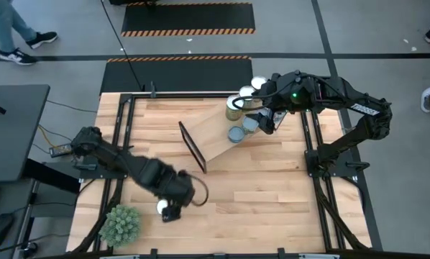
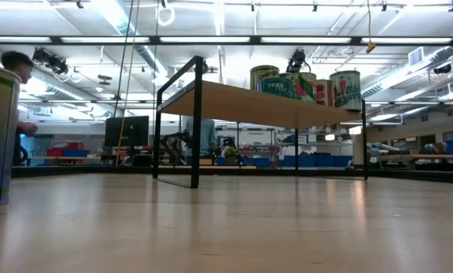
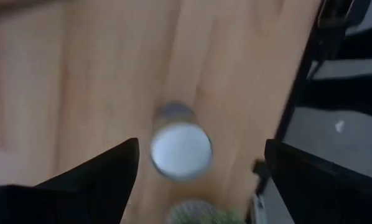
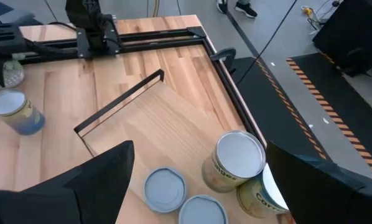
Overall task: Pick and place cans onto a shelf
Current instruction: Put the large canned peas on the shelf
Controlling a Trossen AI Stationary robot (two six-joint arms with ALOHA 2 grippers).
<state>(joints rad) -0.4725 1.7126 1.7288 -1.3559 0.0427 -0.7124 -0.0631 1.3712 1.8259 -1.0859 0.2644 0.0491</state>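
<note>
The left pincer (image 1: 173, 209) hangs over a lone can (image 3: 180, 150) standing upright at about seven o'clock on the tabletop (image 1: 272, 201), its fingers (image 3: 96, 180) spread wide to either side of the pale lid and not touching it. The right pincer (image 1: 267, 119) hovers above the shelf (image 1: 216, 135) at about one o'clock, fingers also apart and empty, over a cluster of cans (image 1: 244, 108) already standing on the plank.

The risk I see is in the descent. The can sits closer to one finger than the other in the left wrist view, so an uncentred close could push it sideways or tip it instead of gripping it. A shallow grip on a smooth metal side could also let it slip during the carry.

A spiky green plant (image 1: 121, 224) stands just beside the can, at about eight o'clock from it, and could catch a finger on the way down. The shelf's black end frame (image 1: 192, 147) stands between this can and the plank, so a low carry might strike it. The right arm already crowds the filled end, which leaves the nearer end as the safer spot.
</note>
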